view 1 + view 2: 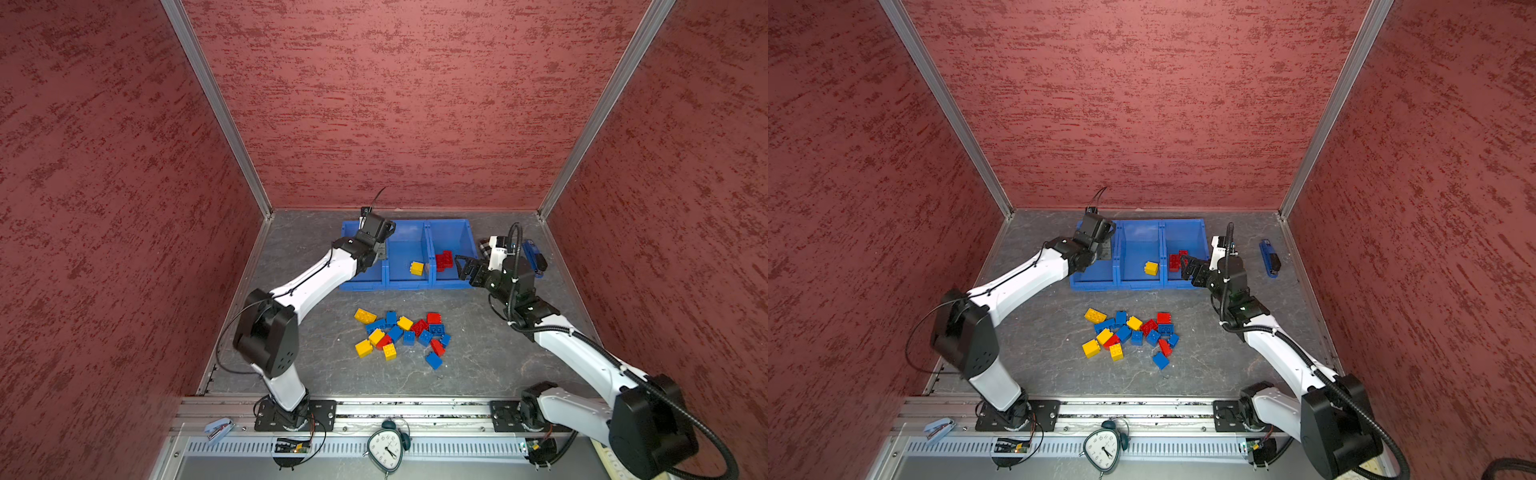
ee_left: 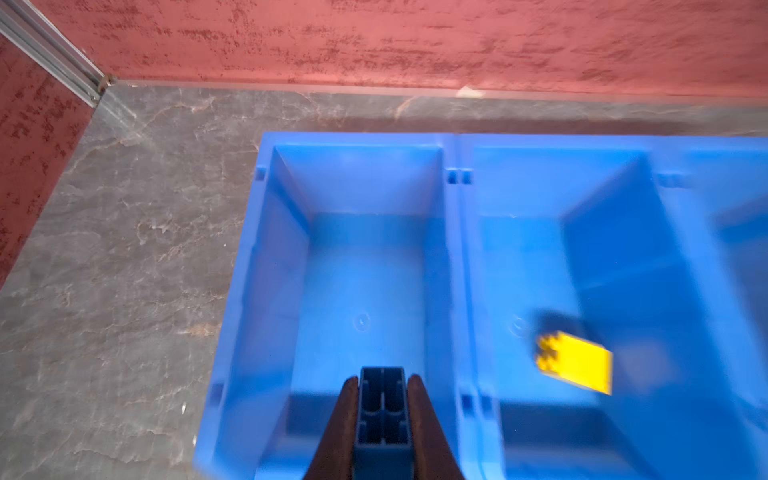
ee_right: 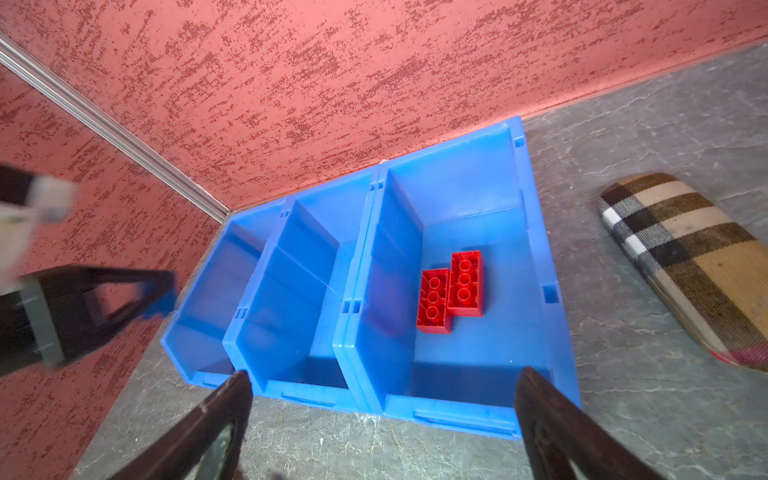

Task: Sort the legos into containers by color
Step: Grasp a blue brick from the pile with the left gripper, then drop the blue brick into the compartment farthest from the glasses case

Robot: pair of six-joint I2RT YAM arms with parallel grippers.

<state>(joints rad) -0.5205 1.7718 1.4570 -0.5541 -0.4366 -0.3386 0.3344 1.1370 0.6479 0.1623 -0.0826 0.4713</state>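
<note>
The left gripper (image 2: 382, 380) is clamping a blue brick (image 2: 382, 419) between its two dark fingers (image 2: 345, 424). The brick is standing on end in the grip, with its hollow ribbed underside facing the wrist camera. Gripper and brick are hanging over the near part of the leftmost bin of the containers (image 1: 405, 284), above the bin's floor and clear of its walls. In both top views the wrist and its camera are covering the fingertips, so the grip itself is showing only in the wrist views. In the right wrist view the same gripper is appearing blurred, with a blue piece at its tip over that bin.

Next to it, in the middle bin, one yellow brick (image 2: 575, 365) is lying toward the near wall, well apart from the left gripper.

The right gripper (image 1: 463, 266) is standing wide open, its fingers (image 3: 540, 407) spread to either side of the rightmost bin's near wall. Two red bricks (image 3: 451, 291) are lying in that bin, hollow undersides up, side by side and touching, ahead of the open fingertips and apart from them. How high the gripper is hanging above the rim I cannot tell.

Nearer the robot, the remaining legos (image 1: 401, 336) are lying in a loose heap of red, yellow and blue on the grey table (image 1: 324, 332), well apart from both grippers.

To the right of the containers, a plaid case (image 3: 681, 266) is lying on the table, and further right a stapler (image 1: 1270, 257).
</note>
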